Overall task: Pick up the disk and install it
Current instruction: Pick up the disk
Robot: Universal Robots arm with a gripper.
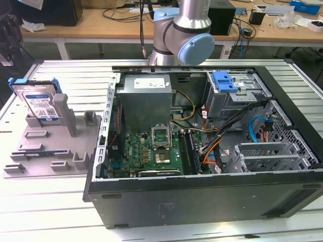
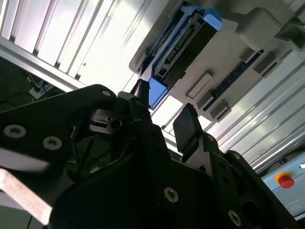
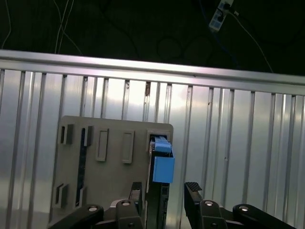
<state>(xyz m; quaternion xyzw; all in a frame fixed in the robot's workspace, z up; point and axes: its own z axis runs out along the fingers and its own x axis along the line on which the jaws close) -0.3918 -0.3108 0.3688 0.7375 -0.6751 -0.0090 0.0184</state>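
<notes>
Misalignment is my chief worry. My gripper [image 3: 164, 190] is spread open and grasps nothing. In the first wrist view the disk [image 3: 163, 169] shows edge-on, lined up with the gap between my fingers [image 3: 193, 192], though I cannot tell how high above it I am. That edge is narrow, so if I am a little off to one side, one pad could land on top of the blue carrier [image 3: 163, 145] instead of sliding past it. I judge the carrier to be plastic that may flex, so a grip on it alone could let the drive twist or slip. The disk also sits in a slot of the grey fixture [image 1: 55, 151]. If it binds there, a skewed pull might drag the fixture along the slatted table [image 1: 55, 212]. Inside the computer case [image 1: 202, 199], loose cables [image 1: 212, 148] lie at about seven o'clock of the drive cage [image 1: 237, 98] and could snag a carried drive.

In the exterior view the disk [image 1: 39, 103] stands at about ten o'clock, out at nine o'clock of the case and well apart from it. It is on edge and seems to lean back slightly. It is flat and silver, with a white-and-blue label facing outward and blue plastic framing its sides. In the second wrist view its edge [image 2: 183, 45] looks dark.
</notes>
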